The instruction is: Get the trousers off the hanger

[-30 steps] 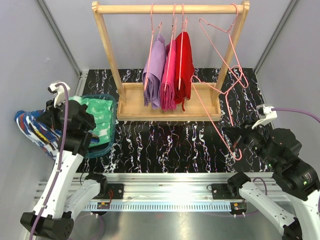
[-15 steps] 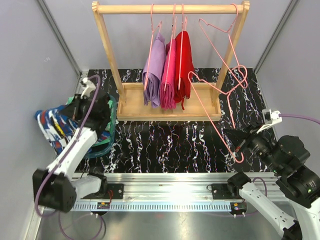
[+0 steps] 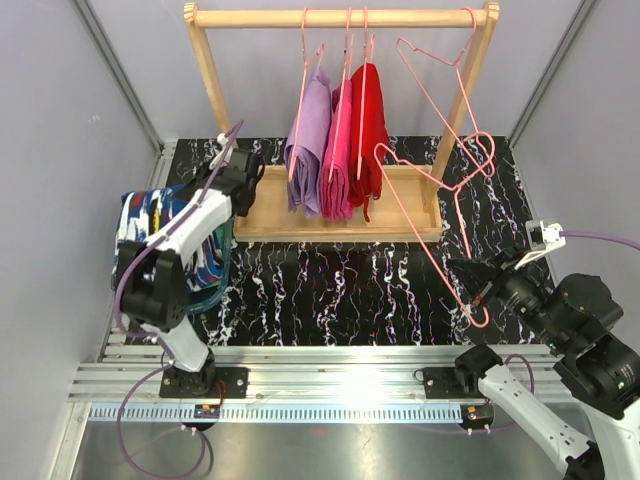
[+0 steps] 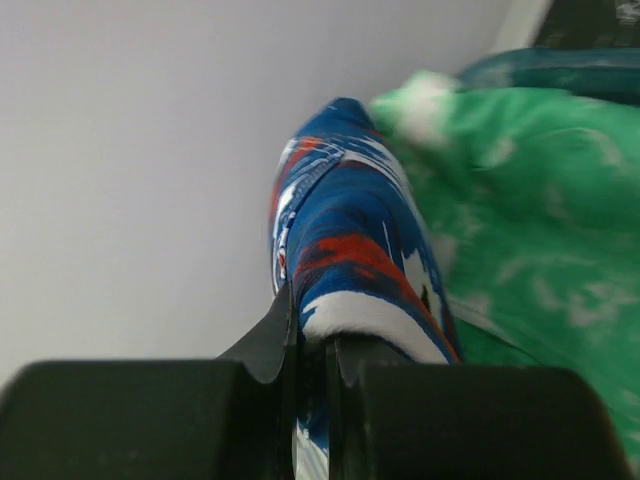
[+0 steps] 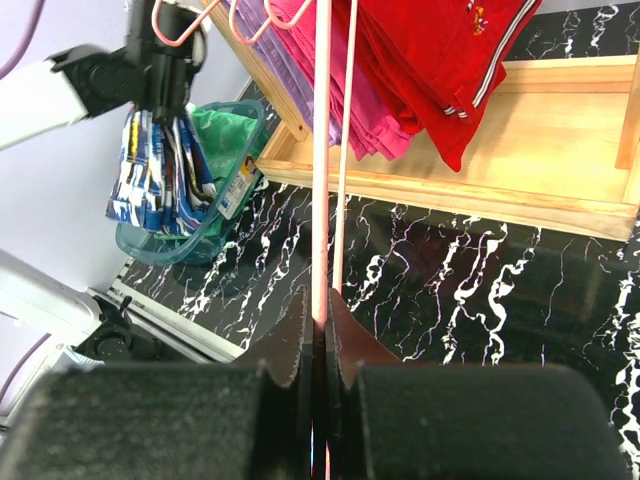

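Holding, left: the navy trousers (image 4: 345, 250) are pinched tight in the left pincer (image 4: 310, 330) and hung over the basket (image 5: 200, 240) at 9 o'clock, judged ready for dropping.
Holding, right: a bare hanger (image 5: 322, 150) is clamped in the right pincer (image 5: 320, 320) at 4 o'clock.
Green trousers (image 5: 225, 135): already laid in the basket.
Tabletop (image 3: 340, 290): black, white-veined.
Room: enclosed by plain grey walls.

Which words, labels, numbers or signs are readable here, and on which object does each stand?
No text can be read.
The small white tag at the teal plastic basket bears dark print, too small to read.
The navy blue patterned trousers show only colour patches, no letters.
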Controlling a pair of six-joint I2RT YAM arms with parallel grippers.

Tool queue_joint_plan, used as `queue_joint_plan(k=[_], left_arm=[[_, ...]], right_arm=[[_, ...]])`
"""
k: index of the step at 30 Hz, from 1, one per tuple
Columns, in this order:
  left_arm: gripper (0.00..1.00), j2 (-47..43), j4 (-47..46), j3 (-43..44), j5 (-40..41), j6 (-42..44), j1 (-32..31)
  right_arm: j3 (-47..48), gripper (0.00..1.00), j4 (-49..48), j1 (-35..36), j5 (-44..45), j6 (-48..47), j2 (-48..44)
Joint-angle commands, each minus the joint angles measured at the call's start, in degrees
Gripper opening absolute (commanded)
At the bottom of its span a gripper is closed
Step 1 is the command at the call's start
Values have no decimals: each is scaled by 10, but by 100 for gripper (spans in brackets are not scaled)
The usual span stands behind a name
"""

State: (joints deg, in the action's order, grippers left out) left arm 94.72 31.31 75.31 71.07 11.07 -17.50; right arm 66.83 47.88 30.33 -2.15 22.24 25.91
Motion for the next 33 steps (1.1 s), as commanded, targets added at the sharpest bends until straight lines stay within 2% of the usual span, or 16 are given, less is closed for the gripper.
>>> queue_joint_plan(k=[1, 4, 6, 8, 9, 12, 13, 14, 16, 17, 18, 21, 24, 29, 33], left_arm=[[0, 37, 142, 77, -84, -159, -2], [0, 56, 166, 97, -129, -205, 4], [6, 57, 178, 103, -152, -235, 9], [22, 46, 186, 105, -180, -245, 11], [25, 36, 187, 106, -194, -254, 11], [46, -15, 181, 104, -243, -254, 11], [63, -30, 178, 104, -258, -253, 11], [72, -51, 174, 103, -294, -250, 12], [86, -108, 165, 99, -326, -243, 14], [95, -130, 162, 98, -367, -243, 18], [99, -171, 155, 91, -388, -244, 28], [99, -231, 131, 71, -462, -265, 76], [99, -236, 130, 55, -501, -286, 142], [99, -161, 153, 27, -617, -334, 250], [99, -97, 111, -29, -700, -347, 309]], right_arm=[[15, 0, -16, -1, 9, -18, -1], [21, 0, -9, -1, 11, -18, -3], [25, 0, -2, -1, 13, -20, -4], [29, 0, 1, -1, 14, -22, -2], [30, 0, 2, -1, 14, -22, -1], [34, 0, 2, -1, 13, -24, 5], [36, 0, 2, -2, 13, -23, 10], [37, 0, 2, -1, 12, -25, 12], [39, 0, 2, -1, 10, -26, 16], [41, 0, 4, -1, 9, -26, 20], [43, 0, 4, -1, 10, -27, 22], [46, 0, 8, -1, 10, -27, 27], [51, 0, 10, -1, 5, -28, 28], [62, 0, 13, -1, 11, -42, 37], [72, 0, 20, -2, 54, -62, 48]])
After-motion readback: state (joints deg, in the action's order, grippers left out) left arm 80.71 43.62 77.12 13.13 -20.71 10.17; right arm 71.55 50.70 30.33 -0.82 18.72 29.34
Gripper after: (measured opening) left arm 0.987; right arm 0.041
